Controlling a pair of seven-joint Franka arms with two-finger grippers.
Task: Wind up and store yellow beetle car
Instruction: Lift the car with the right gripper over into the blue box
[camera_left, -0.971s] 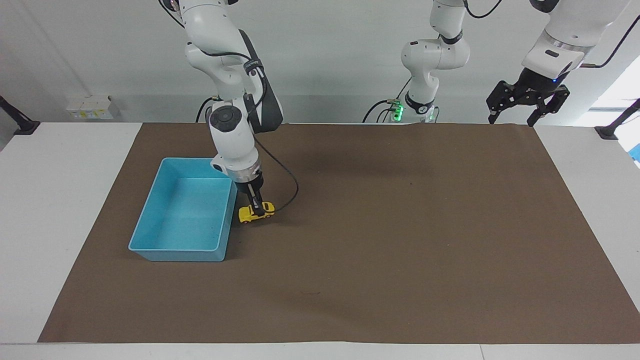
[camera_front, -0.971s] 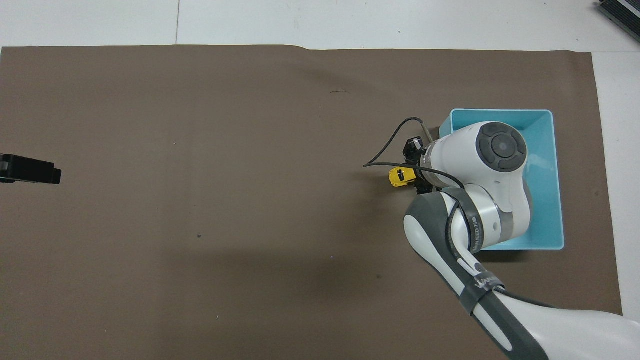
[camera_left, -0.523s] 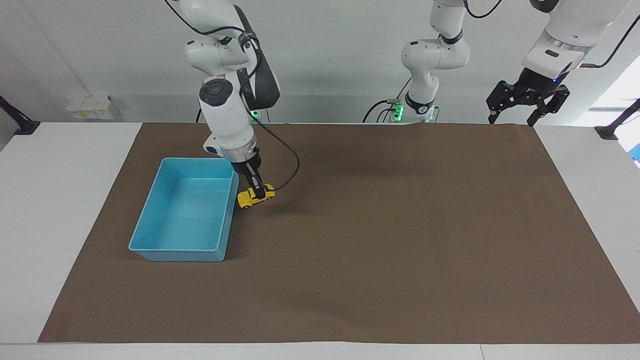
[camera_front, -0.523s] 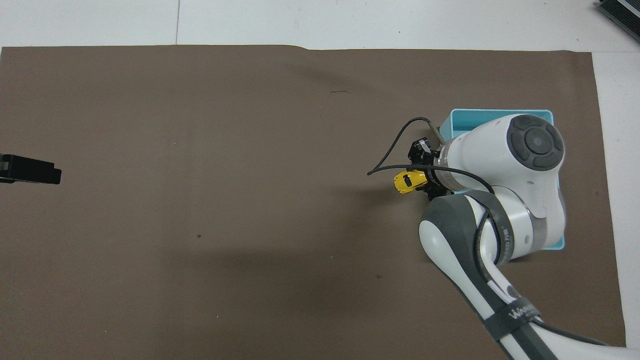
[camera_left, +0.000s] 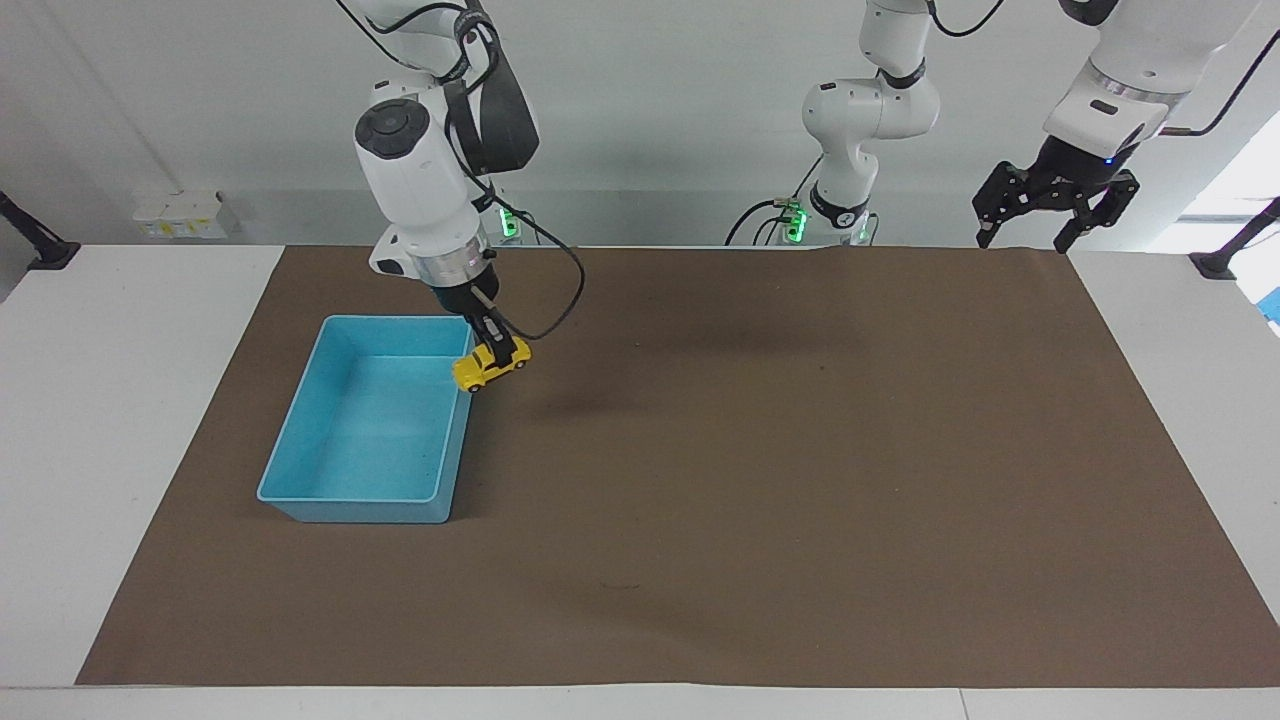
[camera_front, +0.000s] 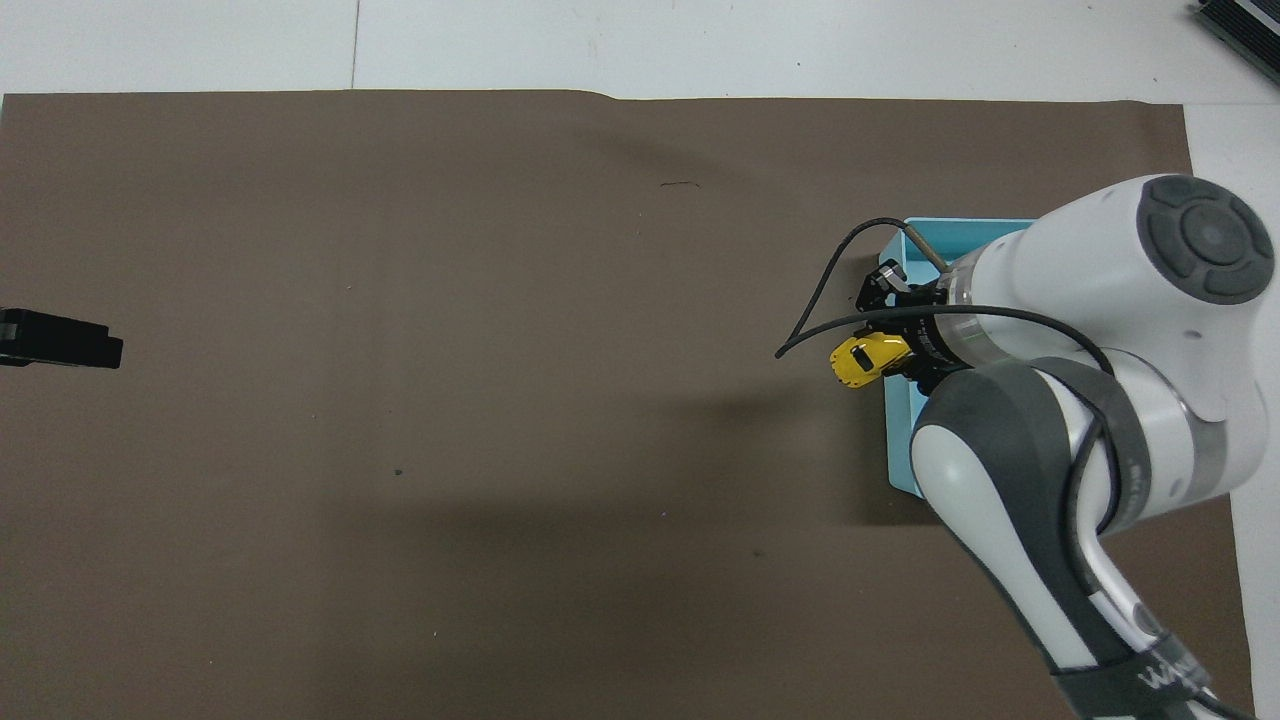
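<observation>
Brown mat (camera_left: 800, 480) is spread over the table. Blue bin (camera_left: 300, 440) sits toward the right arm's end. Left gripper (camera_left: 1030, 238) waits raised, fingers spread. Yellow beetle car (camera_left: 488, 366) is pinched, tilted, by the right gripper (camera_left: 497, 352) over the bin's rim.

The brown paper mat (camera_left: 800, 480) lies bare over most of the table, so a gripper could sweep across it unhindered; the one obstacle standing on it is the open light-blue rectangular plastic bin (camera_left: 300, 430), at the right arm's end; its walls rise all round, its top is open from above; the right gripper (camera_left: 495, 350), clamped on the small yellow beetle car (camera_left: 488, 367), hangs over the bin's rim; the left gripper (camera_left: 1052, 208) waits raised over the mat's left end, fingers spread.
</observation>
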